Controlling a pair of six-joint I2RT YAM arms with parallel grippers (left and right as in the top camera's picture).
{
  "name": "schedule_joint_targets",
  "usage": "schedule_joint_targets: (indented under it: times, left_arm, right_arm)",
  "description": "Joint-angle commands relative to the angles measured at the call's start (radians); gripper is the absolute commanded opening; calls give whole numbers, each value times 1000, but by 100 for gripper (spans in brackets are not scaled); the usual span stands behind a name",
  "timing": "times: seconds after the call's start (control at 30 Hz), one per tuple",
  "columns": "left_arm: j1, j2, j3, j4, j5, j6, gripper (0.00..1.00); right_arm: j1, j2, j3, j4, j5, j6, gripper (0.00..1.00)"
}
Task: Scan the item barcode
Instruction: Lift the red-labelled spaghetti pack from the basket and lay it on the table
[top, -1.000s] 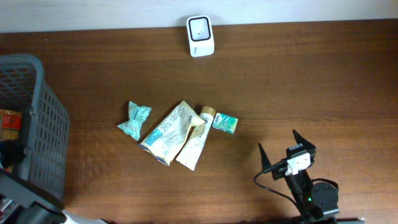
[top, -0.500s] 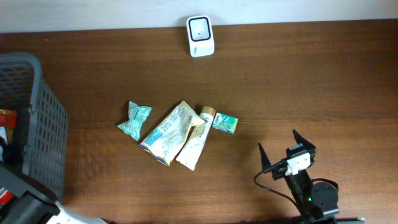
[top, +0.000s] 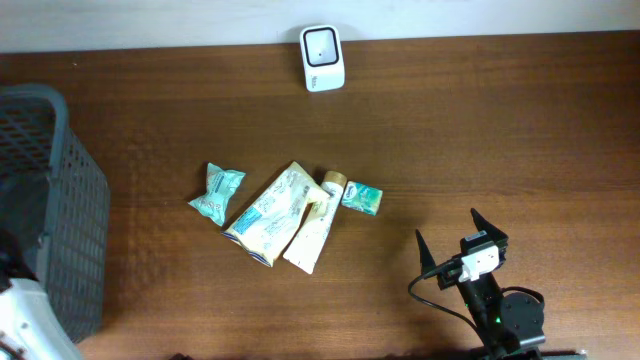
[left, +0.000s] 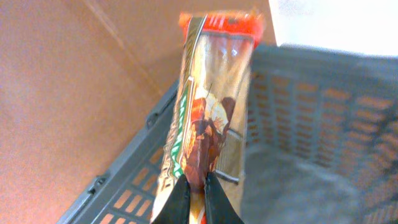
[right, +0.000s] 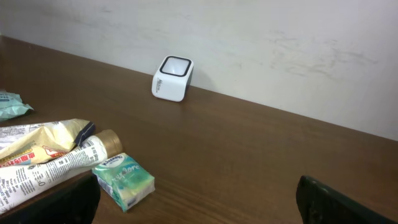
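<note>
One second on, left tool (left: 198, 186) has clamped the snack packet (left: 214, 106)

**Left claw clamped, right claw spread wide**

In the left wrist view, the left claw (left: 198, 190) has its two dark fingers (left: 180, 202) pressed almost together. They pinch the lower end of a snack packet (left: 211, 93), which stands up out of the grip. From overhead only a white part of the left arm (top: 25, 325) shows, in the lower left corner, and its claw cannot be made out there.

The right arm (top: 495, 315) sits at the lower right of the overhead view. The right claw (top: 445, 225) points up the frame with its jaws wide apart. In its own wrist view, the two dark fingers (right: 62, 202) sit at opposite bottom corners.
</note>
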Motion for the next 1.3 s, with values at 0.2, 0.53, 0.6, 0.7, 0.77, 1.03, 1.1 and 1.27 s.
schedule_joint_targets:
  times: [0.2, 0.53, 0.6, 0.7, 0.77, 1.03, 1.1, 1.27]
  left_arm:
    - [-584, -87, 35, -124, 6, -311, 0]
    - [-814, 346, 27, -500, 58, -621, 0]
    - [-816, 375, 27, -504, 39, -620, 0]
    - [-816, 387, 27, -520, -8, -620, 22]
    - [-816, 386, 27, -535, -21, -620, 95]
    - [-727, 203, 61, -634, 28, -452, 100]
    - [-717, 175, 61, -679, 27, -410, 98]
    - [-471, 156, 61, -592, 21, -153, 98]
  right_arm:
    - [-3, -6, -9, 0, 6, 15, 99]
    - [-3, -6, -9, 0, 6, 15, 99]
    - [-3, -6, -9, 0, 6, 15, 99]
    - [-3, -6, -9, 0, 6, 15, 99]
    - [-3, -6, -9, 0, 6, 15, 99]
    - [-3, -6, -9, 0, 6, 15, 99]
    - [-3, -6, -9, 0, 6, 15, 99]
    - [-3, -6, -9, 0, 6, 15, 98]
